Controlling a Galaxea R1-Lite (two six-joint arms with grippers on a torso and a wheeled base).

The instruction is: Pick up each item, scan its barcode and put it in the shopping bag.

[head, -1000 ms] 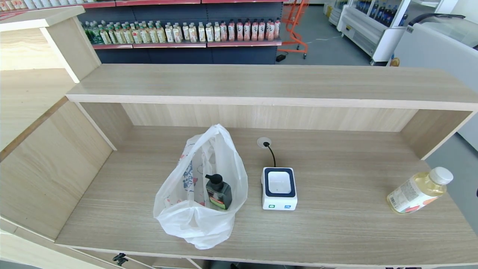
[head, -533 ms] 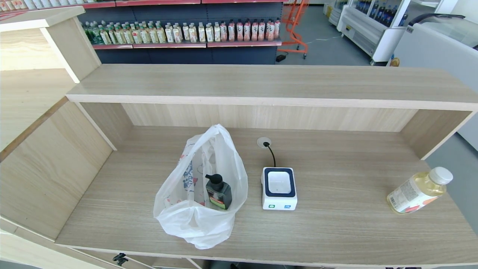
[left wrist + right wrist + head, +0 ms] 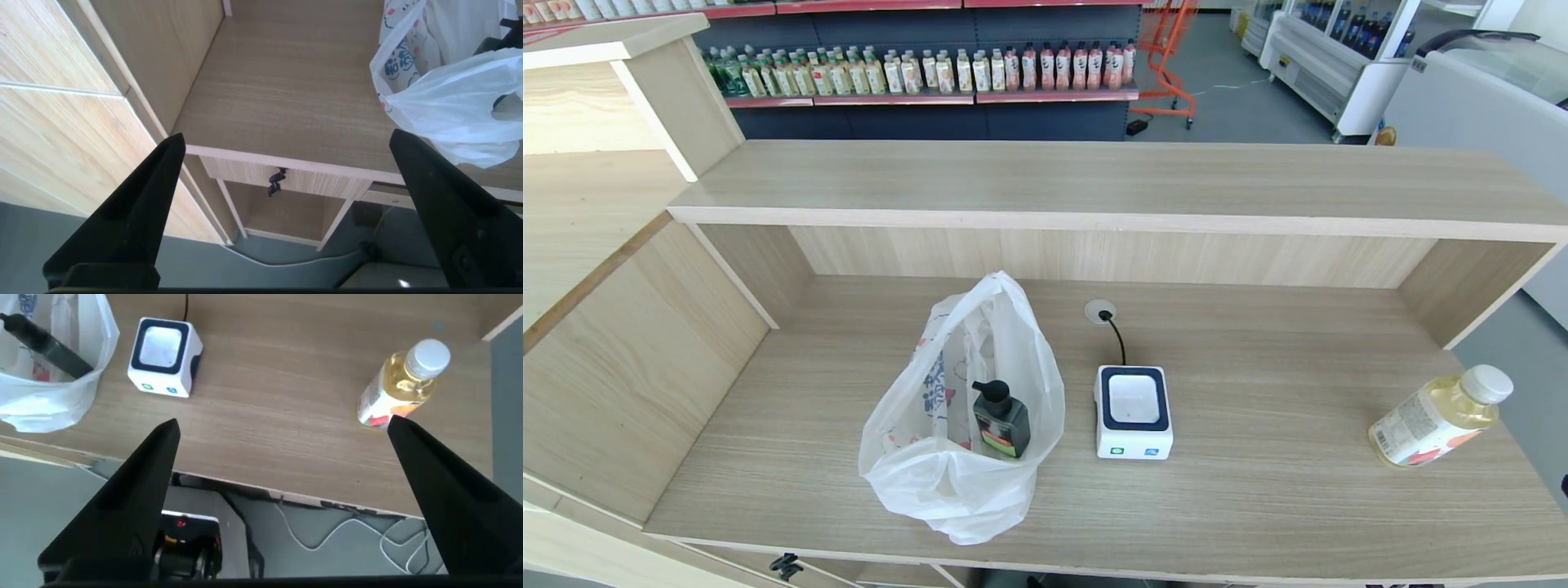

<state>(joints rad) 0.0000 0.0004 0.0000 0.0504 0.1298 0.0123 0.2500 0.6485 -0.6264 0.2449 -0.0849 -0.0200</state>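
Listing stock: where is the shopping bag (image 3: pixel 947 482)?
Item 1: white plastic, mouth open, near the tabletop's (image 3: pixel 1274 490) front edge, left of centre. A black pump bottle (image 3: pixel 1001 420) is inside.

And the scanner (image 3: pixel 1134 411)?
Item 2: white box, mid-tabletop, just beside the bag. Its cable (image 3: pixel 1117 336) runs toward the back edge.

Unbagged goods?
Item 3: juice bottle (image 3: pixel 1437 418), white cap, by the right edge, well apart from the scanner.

Grippers?
Left gripper (image 3: pixel 286 139): fingers spread, holding nothing, off the front edge toward the left corner. Right gripper (image 3: pixel 283 425): fingers spread, holding nothing, off the front edge.
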